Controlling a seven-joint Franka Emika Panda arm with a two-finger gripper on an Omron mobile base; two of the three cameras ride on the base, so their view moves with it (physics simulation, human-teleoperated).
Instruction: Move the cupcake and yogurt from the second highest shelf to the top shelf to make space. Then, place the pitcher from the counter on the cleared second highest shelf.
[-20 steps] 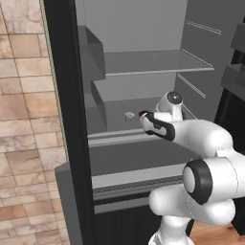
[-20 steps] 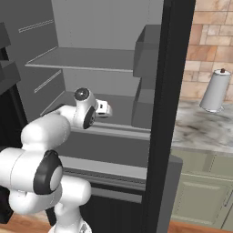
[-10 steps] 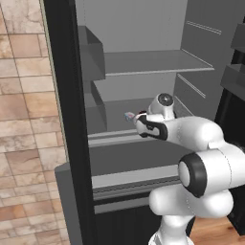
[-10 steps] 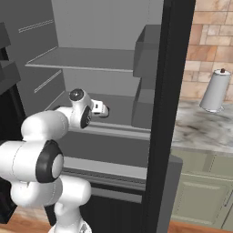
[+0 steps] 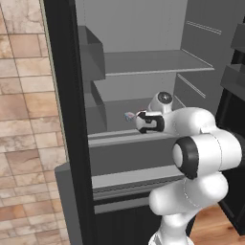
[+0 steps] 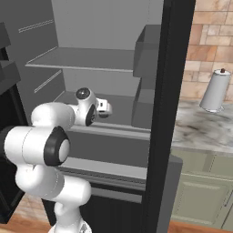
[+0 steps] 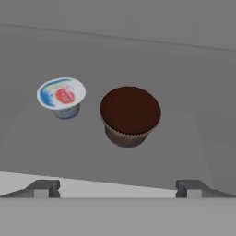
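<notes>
On the second highest shelf (image 7: 184, 138) of the open fridge (image 5: 143, 48), the cupcake (image 7: 130, 115) and the yogurt (image 7: 61, 97) stand side by side, near each other but apart. From the hand view, the cupcake sits ahead of the gripper (image 7: 116, 188), roughly centred between the two finger tips (image 7: 44, 188) though a little toward the right one, with clear shelf surface between it and the tips. The yogurt stands to the cupcake's left, ahead of the left tip. The jaws are spread wide and hold nothing. From the left base view, the gripper (image 5: 133, 118) reaches in over the front edge of that shelf, with the yogurt (image 5: 129, 116) just showing past it. The top shelf (image 5: 153, 62) lies above. To the right of the fridge, the counter (image 6: 205, 132) carries a white cylinder with a dark knob (image 6: 215, 90).
</notes>
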